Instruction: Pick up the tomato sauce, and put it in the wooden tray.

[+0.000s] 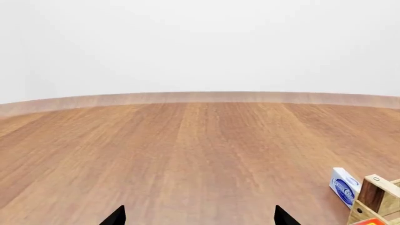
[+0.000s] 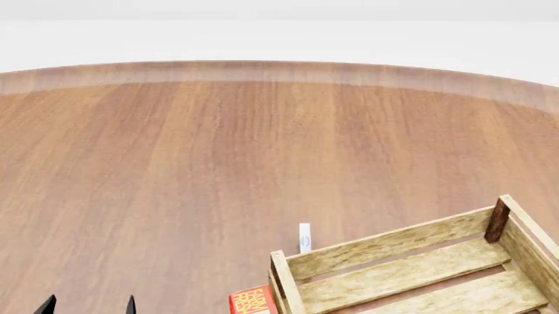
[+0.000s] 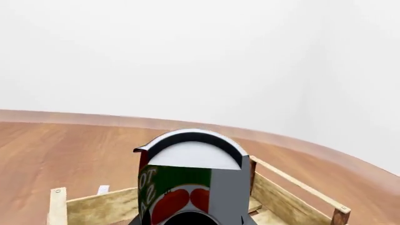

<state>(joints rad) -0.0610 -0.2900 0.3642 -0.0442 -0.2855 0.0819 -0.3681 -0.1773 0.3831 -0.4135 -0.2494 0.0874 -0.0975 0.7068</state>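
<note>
1. Right wrist view. Nearest the lens is the tomato sauce [image 3: 181,187]: white top with a dark rim, green band and tomato picture below it. It fills the lower centre, close up against my right jaws. My own fingers are not distinguishable here, though a grey slab covers the can's right flank. I judge the can is held and lifted.
2. Same view. The wooden tray [image 3: 281,192] lies beneath and behind the can, its pale slats and one dark corner post visible. Judgement: pick done, carry nearly done; lowering and release remain.
3. Left wrist view. Two dark fingertips of my left gripper [image 1: 200,218] stand well apart, holding nothing. A blue-and-white box [image 1: 344,186] sits just beside a tray corner.
4. Head view. The tray interior shows bare slats where visible; no can in it. A red carton [image 2: 253,301] lies just beside its near corner. The can and right arm are out of frame.
5. Surface: brown wood-grain table [image 2: 218,163] with a curved far edge. Room: plain white walls.
</note>
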